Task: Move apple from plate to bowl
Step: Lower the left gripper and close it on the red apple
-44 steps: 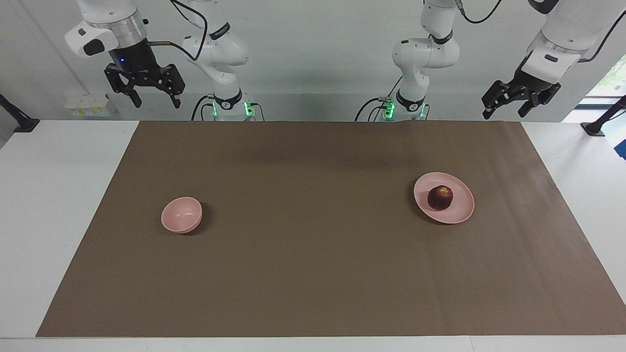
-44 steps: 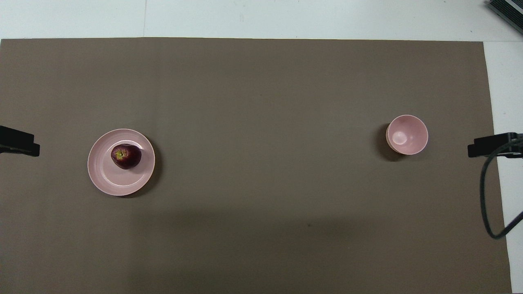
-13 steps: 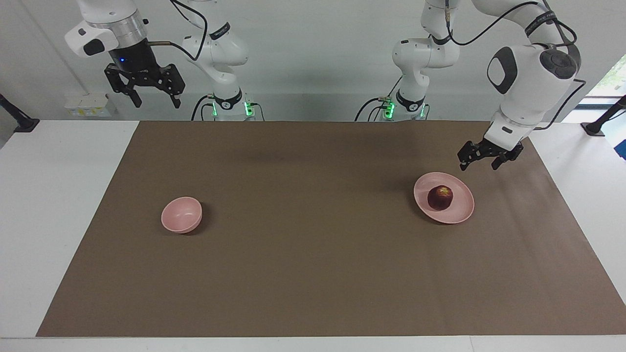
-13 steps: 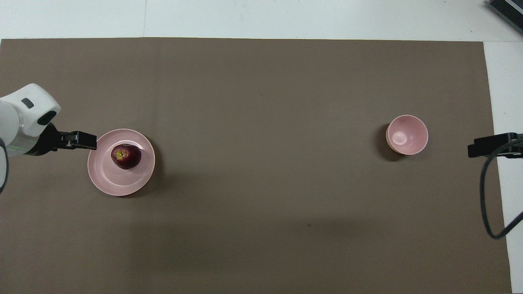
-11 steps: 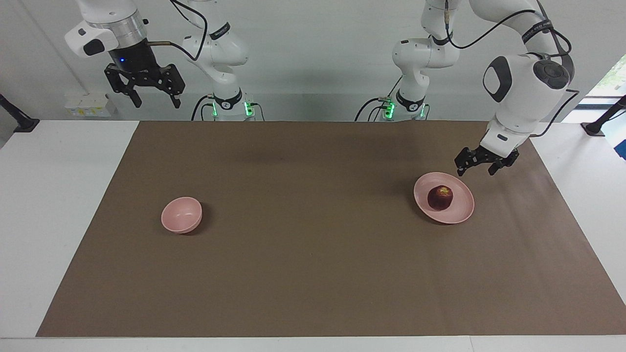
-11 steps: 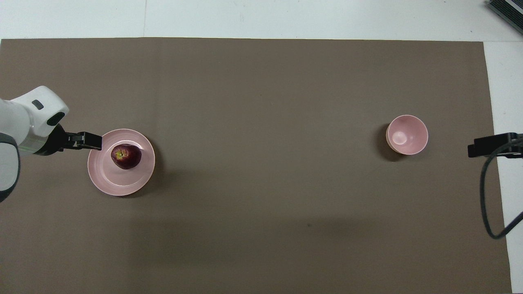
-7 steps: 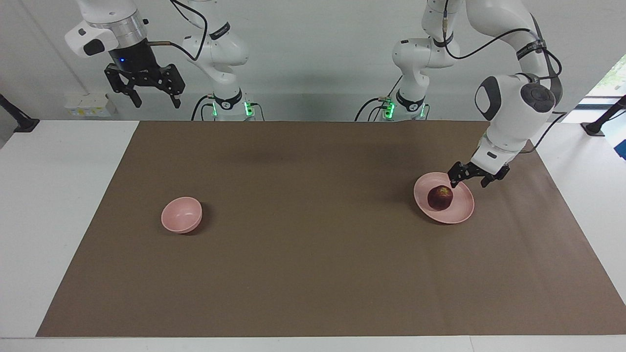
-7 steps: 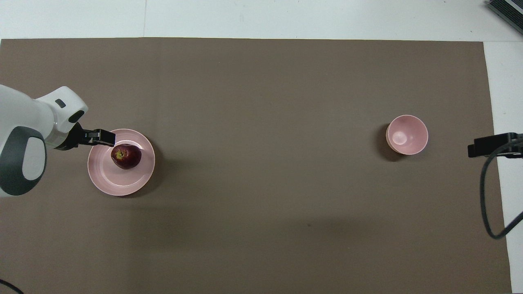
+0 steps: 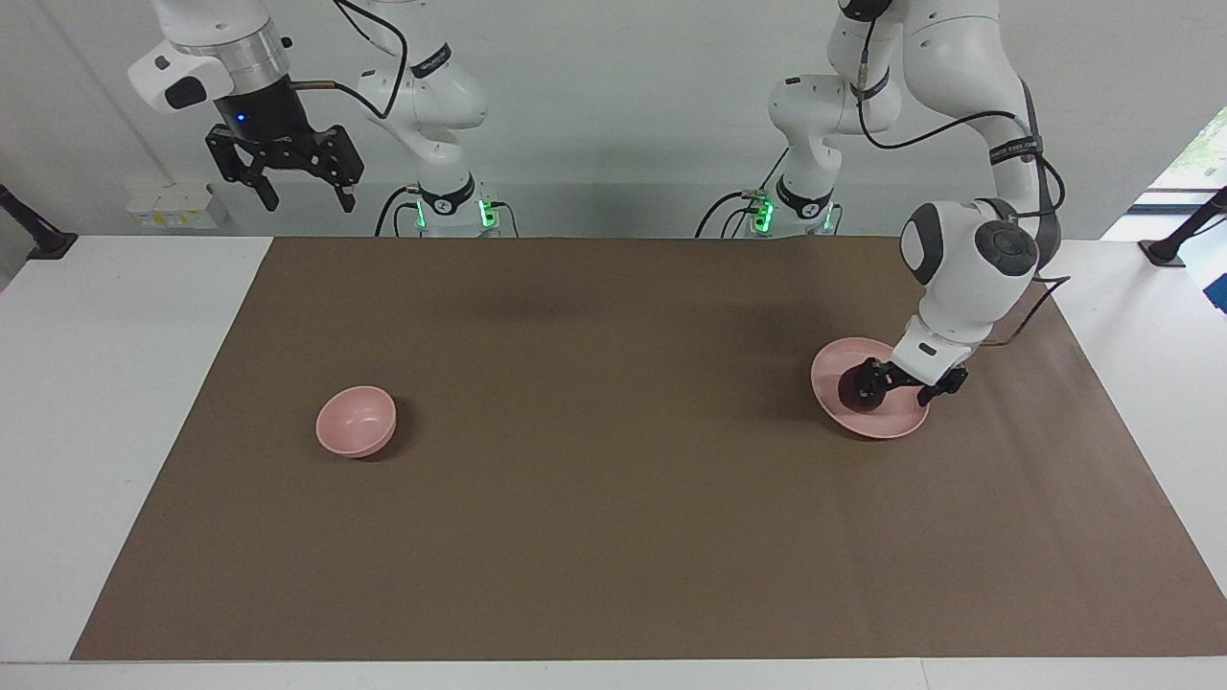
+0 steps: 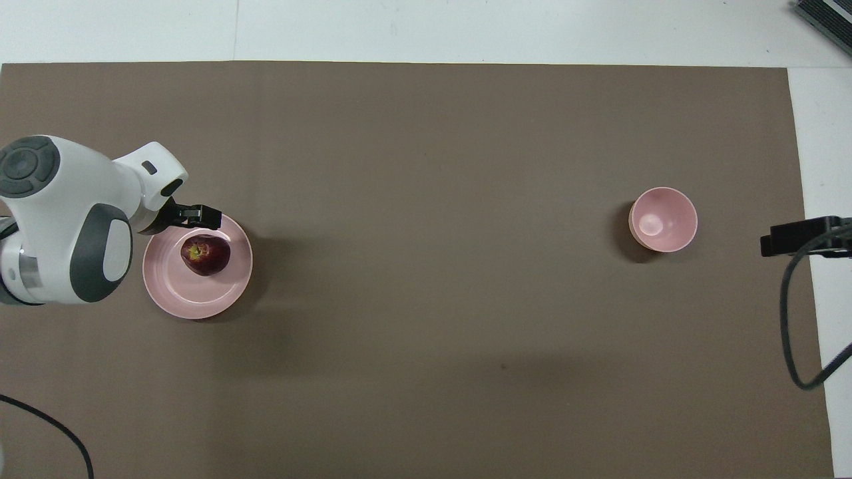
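Note:
The dark red apple [image 10: 205, 255] lies on the pale pink plate [image 10: 193, 299] toward the left arm's end of the table. My left gripper [image 9: 901, 383] is open and low over the plate [image 9: 832, 369]. One finger [image 9: 868, 376] stands right at the apple [image 9: 849, 393] and partly hides it; the apple is not between the fingers. From overhead only one finger [image 10: 202, 215] shows, at the plate's rim. The small pink bowl [image 9: 357, 420], also [image 10: 663, 219], sits empty toward the right arm's end. My right gripper [image 9: 295, 177] waits high up, open.
A brown mat [image 9: 613, 498] covers most of the white table [image 9: 115, 383]. A black cable [image 10: 792, 332] loops by the right gripper's tip [image 10: 799, 238] at the mat's edge. A dark object [image 10: 825, 20] sits at the table's corner.
The left arm has swung down from beside the plate to low over it, bringing its open gripper up to the apple. The apple, plate, bowl and right arm have not moved.

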Robot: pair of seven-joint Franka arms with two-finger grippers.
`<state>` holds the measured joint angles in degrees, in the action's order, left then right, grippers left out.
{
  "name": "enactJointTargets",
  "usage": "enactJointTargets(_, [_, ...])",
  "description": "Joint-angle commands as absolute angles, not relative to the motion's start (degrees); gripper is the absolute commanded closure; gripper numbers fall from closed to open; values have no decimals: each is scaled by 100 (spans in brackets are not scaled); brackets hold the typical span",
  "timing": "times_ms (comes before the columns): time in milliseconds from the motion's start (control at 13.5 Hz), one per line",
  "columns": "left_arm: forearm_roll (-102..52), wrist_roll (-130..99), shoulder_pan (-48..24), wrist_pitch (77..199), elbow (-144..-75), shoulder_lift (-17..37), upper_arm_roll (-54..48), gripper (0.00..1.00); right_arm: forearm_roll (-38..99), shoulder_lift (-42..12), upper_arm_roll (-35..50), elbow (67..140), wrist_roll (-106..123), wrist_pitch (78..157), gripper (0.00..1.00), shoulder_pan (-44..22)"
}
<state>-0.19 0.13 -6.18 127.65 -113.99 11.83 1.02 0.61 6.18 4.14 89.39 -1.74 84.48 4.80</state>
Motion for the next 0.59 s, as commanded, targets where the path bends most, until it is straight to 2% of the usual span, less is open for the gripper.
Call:
enactJointTargets(0, [-97,-9,-721,12894,-11557,1081,176,0,114,703,413,9018,9,8508,0,536])
enactJointTargets(520, [-105,-88,-773,13025,-12181,923,167,0,26,694,404,9018,9,8525,0,589])
